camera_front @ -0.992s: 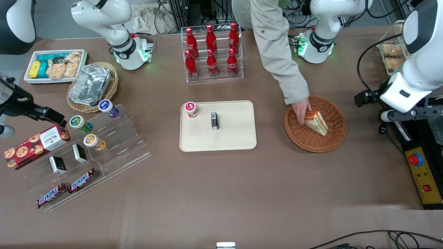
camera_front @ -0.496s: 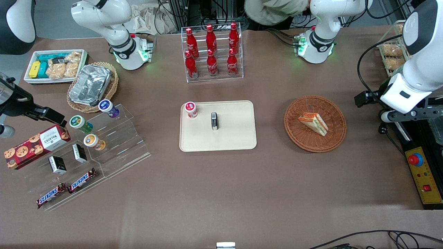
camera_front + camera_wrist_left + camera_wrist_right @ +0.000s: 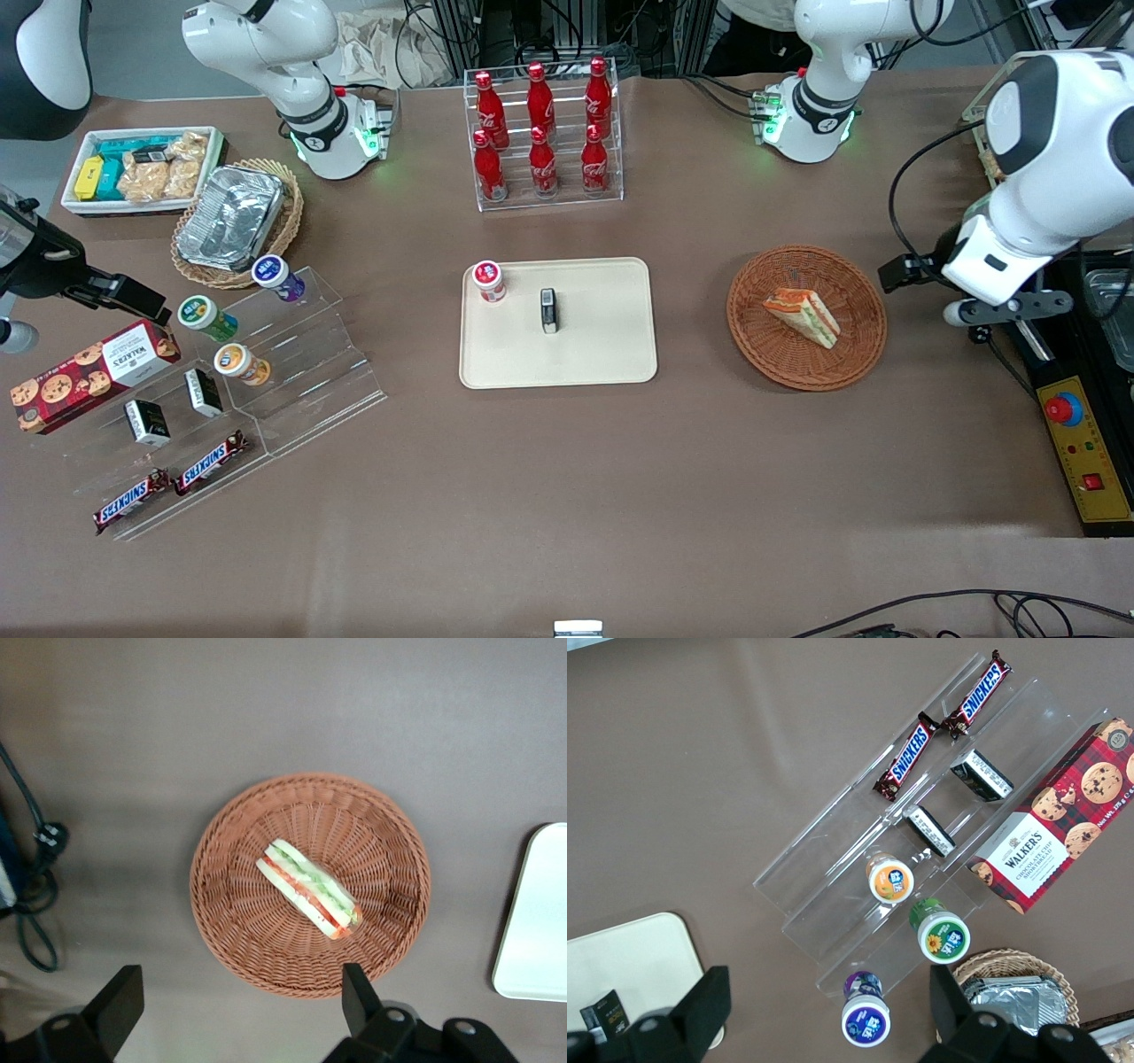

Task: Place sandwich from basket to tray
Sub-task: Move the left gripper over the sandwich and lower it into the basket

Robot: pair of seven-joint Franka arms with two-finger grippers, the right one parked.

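The sandwich [image 3: 802,316] [image 3: 310,889], a white wedge with red and green filling, lies in the round reddish-brown basket [image 3: 850,372] [image 3: 221,930]. The cream tray [image 3: 594,350] [image 3: 540,921] lies flat toward the parked arm's end from the basket and holds a red-capped cup [image 3: 488,281] and a small black box [image 3: 549,310]. My left gripper [image 3: 961,288] [image 3: 237,1001] hovers high above the table just outside the basket's rim, toward the working arm's end. Its fingers [image 3: 115,1005] are spread wide and open, with nothing between them.
A clear rack of red cola bottles [image 3: 542,133] stands farther from the front camera than the tray. An acrylic stand [image 3: 266,372] with cups, bars and a cookie box sits toward the parked arm's end. A yellow control box [image 3: 1085,447] and black cables [image 3: 35,895] lie near the working arm.
A person's hand that was on the sandwich has left the table. My left arm has shifted closer to the basket. The sandwich rests where it was set.
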